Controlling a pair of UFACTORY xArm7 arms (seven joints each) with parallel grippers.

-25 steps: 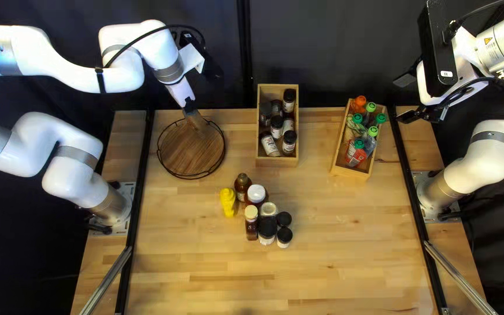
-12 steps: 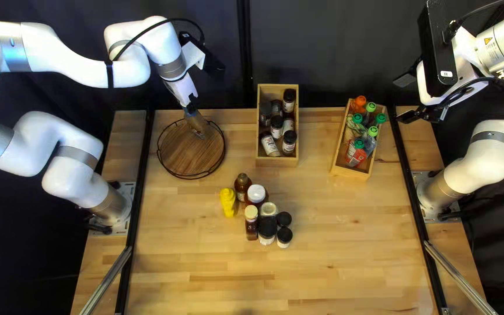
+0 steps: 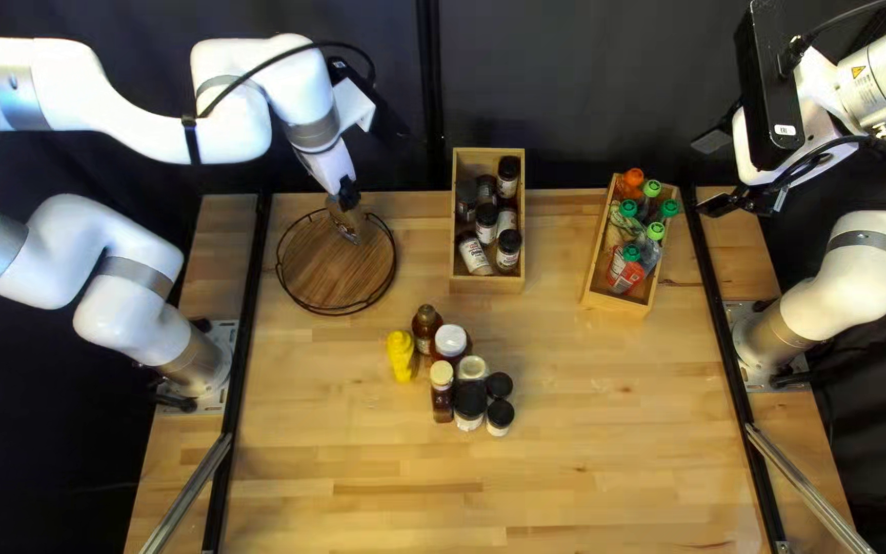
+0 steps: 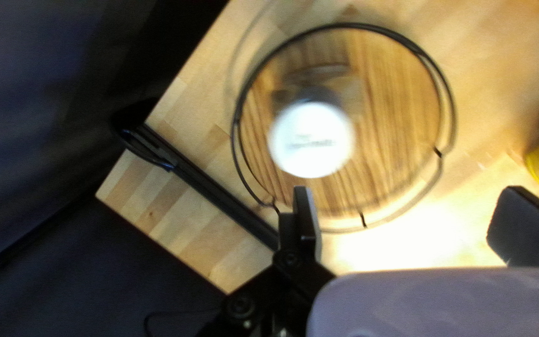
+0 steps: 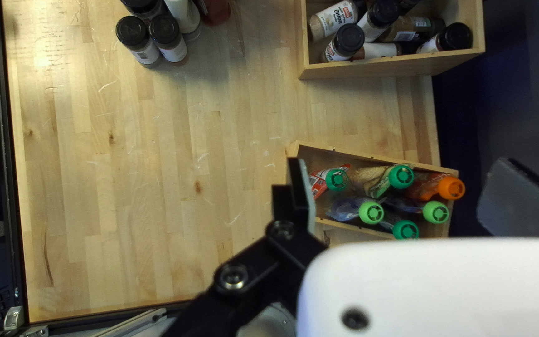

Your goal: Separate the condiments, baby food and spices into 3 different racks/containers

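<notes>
Left gripper (image 3: 347, 195): jaws wide, not clamped on anything. It's over the far part of the round wooden tray (image 3: 320, 272) with the black wire rim, at the bench's (image 3: 587, 462) far left. White-lidded container (image 4: 311, 138) sits inside the rim, lid toward the left wrist camera, ahead of the fingers and apart from both. Its body is blurred; can't read the contents.

Right gripper (image 3: 710, 171): jaws wide too, nothing between them. Hangs off the bench's far right corner, beside the angled wooden box (image 3: 607, 301).

Sorting status:
- Angled box: baby food pouches (image 3: 628, 269), green caps plus one orange.
- Straight wooden box (image 3: 487, 286), between tray and angled box: black-lidded spice jars (image 3: 508, 242), some upright, some lying or leaning.
- Round tray: the white-lidded container.

Loose cluster on the bench, nearer than the tray and straight box: yellow bottle (image 3: 401, 356) at its left side, brown bottle (image 3: 426, 323) at the far side, white-topped jar (image 3: 450, 341) just beside that, then pale-lidded jar (image 3: 473, 368) and pale-capped bottle (image 3: 442, 395). Large black-lidded jar (image 3: 471, 400) at the near side, two small black-lidded jars (image 3: 500, 416) right next to it.
</notes>
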